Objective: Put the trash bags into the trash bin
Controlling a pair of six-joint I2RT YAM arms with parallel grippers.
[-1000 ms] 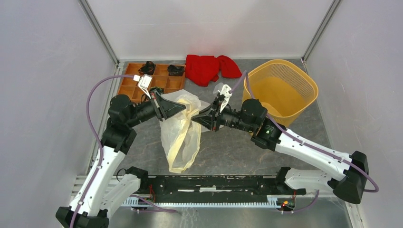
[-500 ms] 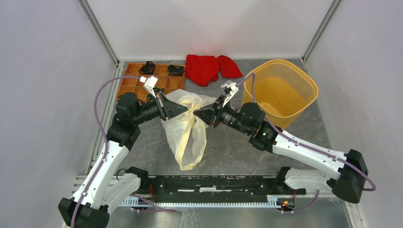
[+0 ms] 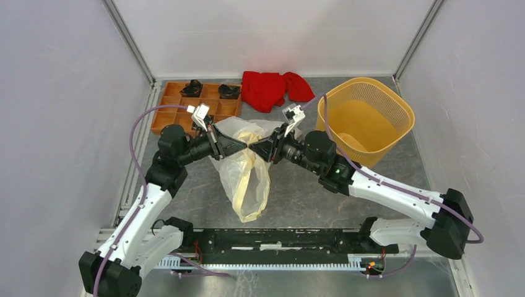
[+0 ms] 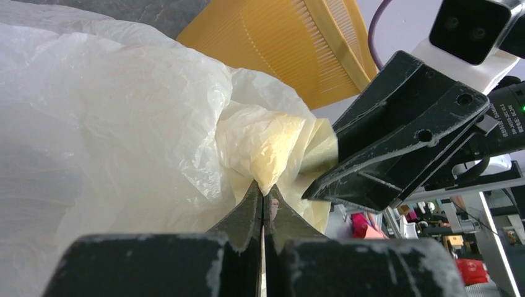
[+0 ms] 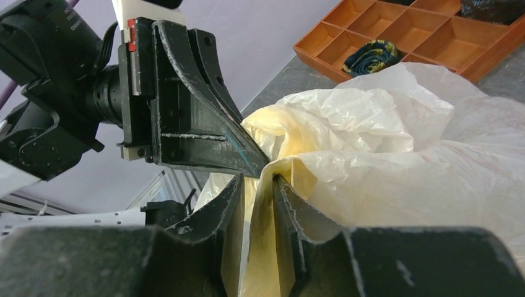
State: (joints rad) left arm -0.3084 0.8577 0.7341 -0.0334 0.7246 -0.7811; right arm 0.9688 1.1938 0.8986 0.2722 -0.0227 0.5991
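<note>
Your left claw (image 3: 242, 145) is clenched on the trash bag (image 3: 247, 179). The left wrist view shows both fingertips pressed together, with a bunched cream fold of film pinched right at the tips.

Your right claw (image 3: 255, 147) meets it almost tip to tip above the middle of the counter (image 3: 309, 195). In the right wrist view its fingers (image 5: 229, 204) stand slightly apart and a strip of yellowish film runs through the gap. You can't tell from these views whether that is a real pinch or film just passing between them.

Bag position: the top bunch is up in the air between the two claws. The rest hangs down toward the near edge as one long wrinkled lobe. It's unclear whether the lower end touches the counter. A looser, whiter part billows out behind the claws. The whole bag is outside the trash bin (image 3: 387, 145).

The bin stands upright at the back right of the counter, just beyond your right arm's wrist, near the bag but apart from it.

A crumpled red cloth (image 3: 266, 90) lies at the back wall, between the bin and the wooden tray (image 3: 167, 114). The tray sits back left behind your left arm, with small dark items in a few compartments.
</note>
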